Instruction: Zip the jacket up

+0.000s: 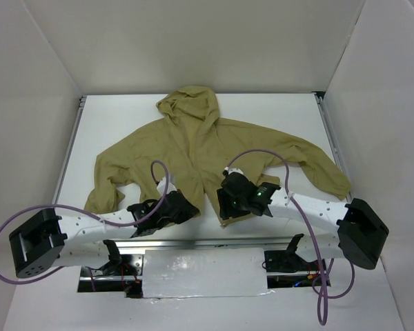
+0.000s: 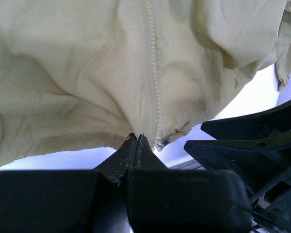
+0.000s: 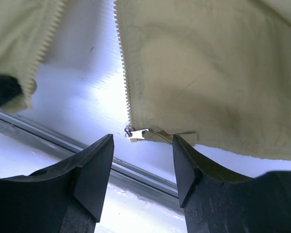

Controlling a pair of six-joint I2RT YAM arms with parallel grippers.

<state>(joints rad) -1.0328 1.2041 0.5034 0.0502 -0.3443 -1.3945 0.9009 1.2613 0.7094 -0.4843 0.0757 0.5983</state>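
Observation:
The olive-tan jacket (image 1: 193, 148) lies flat and unzipped on the white table, hood at the far side and hem toward me. My left gripper (image 2: 137, 138) is shut on the hem of one front panel, right beside its zipper teeth (image 2: 153, 73) and a small metal zipper end (image 2: 158, 144). My right gripper (image 3: 143, 141) stands open at the other panel's bottom corner. The silver zipper slider (image 3: 136, 134) lies just beyond the gap between the fingertips, touching neither. From above, both grippers (image 1: 178, 207) (image 1: 231, 200) sit side by side at the hem.
A metal rail (image 3: 136, 172) runs along the table's near edge right under the right gripper. White walls enclose the table (image 1: 124, 121) on three sides. Purple cables (image 1: 262, 153) arc over the jacket's lower part. A silver panel (image 1: 203, 272) sits between the arm bases.

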